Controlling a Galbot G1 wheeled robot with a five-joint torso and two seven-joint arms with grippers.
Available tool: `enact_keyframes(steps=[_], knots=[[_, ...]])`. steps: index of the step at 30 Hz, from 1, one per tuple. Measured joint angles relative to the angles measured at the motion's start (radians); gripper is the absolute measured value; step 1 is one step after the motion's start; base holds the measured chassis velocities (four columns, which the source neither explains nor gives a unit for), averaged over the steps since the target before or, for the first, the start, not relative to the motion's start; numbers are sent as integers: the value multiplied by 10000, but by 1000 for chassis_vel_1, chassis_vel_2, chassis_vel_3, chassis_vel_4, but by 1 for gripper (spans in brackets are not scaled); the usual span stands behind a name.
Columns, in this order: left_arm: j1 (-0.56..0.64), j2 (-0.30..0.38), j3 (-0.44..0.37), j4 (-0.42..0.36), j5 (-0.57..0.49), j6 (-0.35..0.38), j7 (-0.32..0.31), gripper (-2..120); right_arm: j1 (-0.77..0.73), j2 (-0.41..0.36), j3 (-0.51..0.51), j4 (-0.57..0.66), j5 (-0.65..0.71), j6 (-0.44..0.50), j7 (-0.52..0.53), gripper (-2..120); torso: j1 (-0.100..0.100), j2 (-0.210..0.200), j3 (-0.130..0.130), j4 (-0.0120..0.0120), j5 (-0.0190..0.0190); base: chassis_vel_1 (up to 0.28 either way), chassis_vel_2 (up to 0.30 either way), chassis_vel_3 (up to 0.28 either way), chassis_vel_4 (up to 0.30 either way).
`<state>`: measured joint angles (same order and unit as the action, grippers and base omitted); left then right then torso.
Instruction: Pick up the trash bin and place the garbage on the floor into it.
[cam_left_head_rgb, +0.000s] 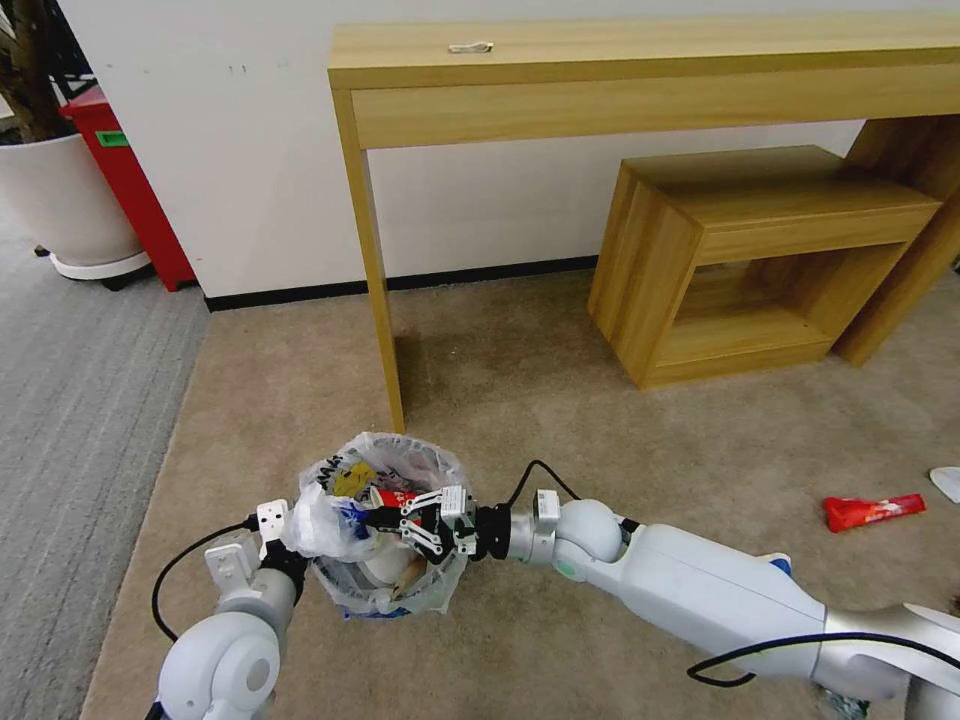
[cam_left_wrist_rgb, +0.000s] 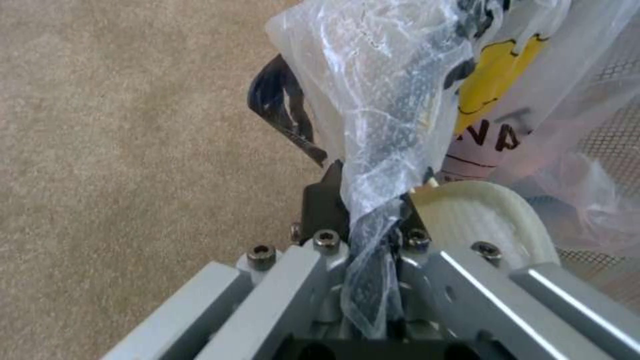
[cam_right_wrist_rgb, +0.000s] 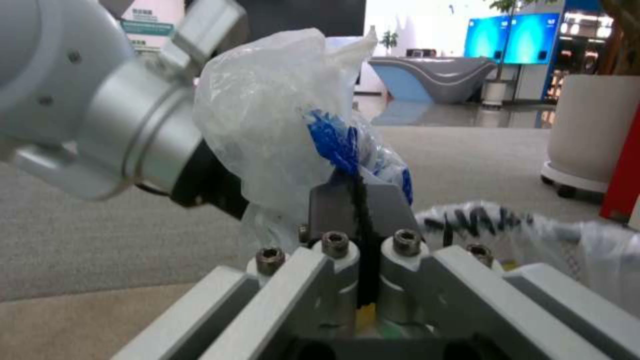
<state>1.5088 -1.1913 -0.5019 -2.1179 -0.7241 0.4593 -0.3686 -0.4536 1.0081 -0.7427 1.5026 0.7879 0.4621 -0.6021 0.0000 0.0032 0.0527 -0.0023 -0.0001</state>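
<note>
Head view: your left gripper (cam_left_head_rgb: 300, 545) was clamped on the near-left rim of the trash bin (cam_left_head_rgb: 385, 525), which sat low over the beige floor (cam_left_head_rgb: 560, 420) in front of the bench (cam_left_head_rgb: 640, 60) leg. Your right gripper (cam_left_head_rgb: 385, 520) reached across the bin mouth from the right, with something blue and white between its fingers. A red wrapper (cam_left_head_rgb: 873, 511) lay well off to the right, nearer the right arm, its long axis running left to right.

Left wrist view: the left gripper (cam_left_wrist_rgb: 370, 200) was closed on a fold of the bin's plastic bag (cam_left_wrist_rgb: 393, 100).

Right wrist view: the right gripper (cam_right_wrist_rgb: 360, 200) was pinched narrow on a blue-and-white scrap (cam_right_wrist_rgb: 333, 140), just beside the bag.
</note>
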Motion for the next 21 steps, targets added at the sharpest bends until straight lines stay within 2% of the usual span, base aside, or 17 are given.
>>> enact_keyframes(steps=[6, 11, 13, 20, 21], knots=[[93, -2, 31, -274, -36, 53, 26, 0, -86, 183, -26, -299, -162, 128, 0, 0, 0, 0, 0, 0, 0, 0, 0, 0, 0], [124, 73, 18, -439, -116, 87, 25, 0, -173, 286, -25, -524, -253, 171, -11, 18, 0, 0, 0, -1, 0, 0, 0, 0, 0], [128, 81, 15, -463, -132, 94, 23, 0, -186, 305, -25, -559, -273, 181, -16, 22, 0, 0, 0, -1, 0, 0, 0, 0, 0], [130, 172, -44, -508, -266, 103, 21, 0, -205, 239, 29, -628, -312, 218, -124, 52, 0, 0, 0, 0, 1, 0, 0, 0, 0], [130, 172, -44, -508, -266, 103, 21, 0, -205, 239, 29, -628, -312, 218, -124, 52, 0, 0, 0, 0, 1, 0, 0, 0, 0]])
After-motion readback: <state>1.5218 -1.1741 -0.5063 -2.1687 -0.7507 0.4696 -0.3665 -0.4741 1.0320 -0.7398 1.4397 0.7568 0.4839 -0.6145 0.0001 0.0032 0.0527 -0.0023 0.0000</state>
